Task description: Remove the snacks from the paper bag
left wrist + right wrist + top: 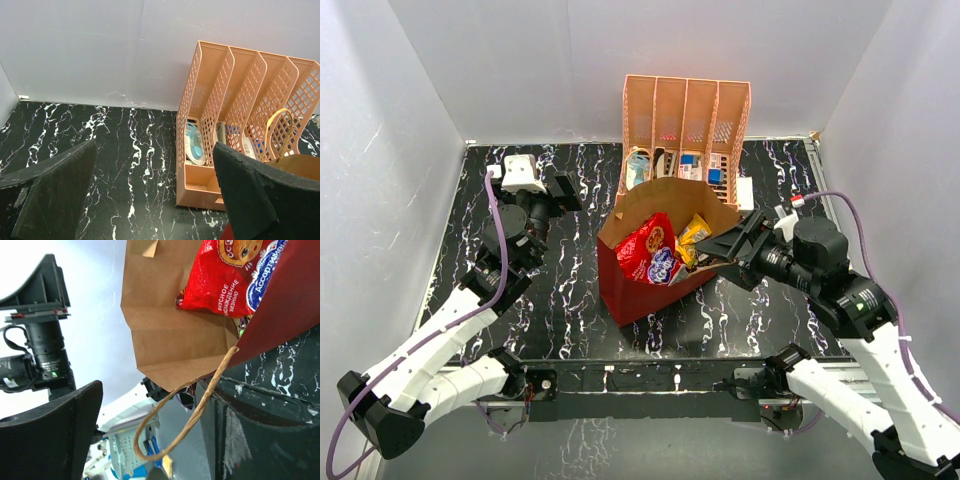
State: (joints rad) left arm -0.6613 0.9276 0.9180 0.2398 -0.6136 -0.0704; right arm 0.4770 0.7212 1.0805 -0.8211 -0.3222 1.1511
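Note:
The paper bag (638, 292), red outside and brown inside, stands open at the table's middle. A large red cookie bag (647, 246) and a yellow packet (694, 231) stick out of it. My right gripper (728, 250) is open at the bag's right rim and holds nothing. In the right wrist view the bag's brown inside (170, 330), the red cookie bag (225, 275) and a twine handle (192, 417) show; the handle hangs loose between the open gripper's (150, 435) fingers. My left gripper (558, 190) is open and empty, left of the bag; in its wrist view (150, 200) it is over bare table.
A peach slotted rack (685, 125) with small blue-white items stands right behind the bag; it also shows in the left wrist view (240, 100), with the bag's rim (300, 165) and a handle (280, 127) beside it. White walls enclose the black marbled table (560, 300).

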